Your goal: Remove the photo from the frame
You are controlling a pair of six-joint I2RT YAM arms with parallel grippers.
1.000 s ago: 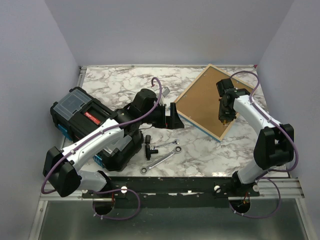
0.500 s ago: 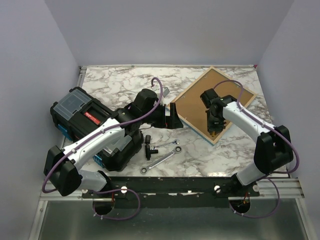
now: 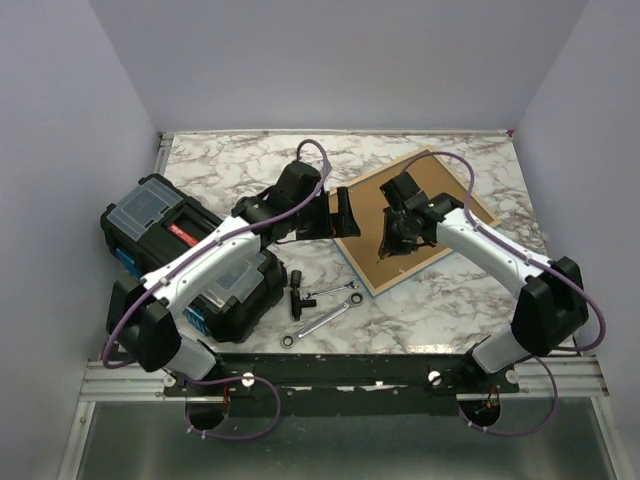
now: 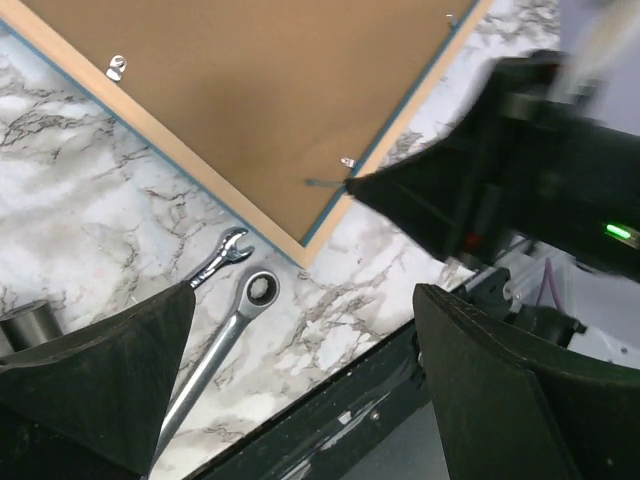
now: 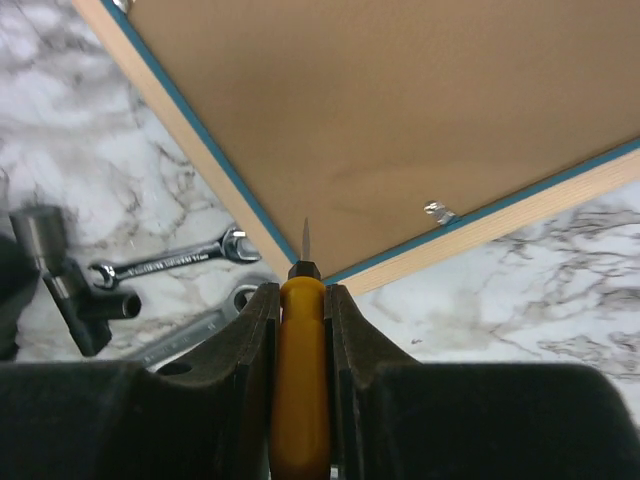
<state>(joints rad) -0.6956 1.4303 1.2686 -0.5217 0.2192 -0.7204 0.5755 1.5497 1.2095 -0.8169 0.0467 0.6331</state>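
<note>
The frame (image 3: 425, 215) lies face down right of centre, brown back up, with a wood edge and a thin turquoise line. The photo is hidden under it. My right gripper (image 3: 392, 240) is shut on a yellow-handled screwdriver (image 5: 300, 380). Its thin blade tip (image 5: 305, 238) hovers over the frame's near corner (image 5: 400, 120), close to a small metal tab (image 5: 437, 212). My left gripper (image 3: 345, 213) is open and empty at the frame's left edge. In the left wrist view the gripper (image 4: 300, 400) hangs above the frame back (image 4: 250, 90), and the blade (image 4: 325, 183) nears a tab (image 4: 349, 161).
A black toolbox (image 3: 190, 255) fills the left side under my left arm. Two wrenches (image 3: 320, 315) and a black socket piece (image 3: 298, 290) lie near the frame's near corner. The wrenches also show in the left wrist view (image 4: 225, 330) and the right wrist view (image 5: 165, 265).
The frame has slid left toward the middle and turned. My right gripper moved left with the screwdriver. My left gripper moved to the frame's left edge.
</note>
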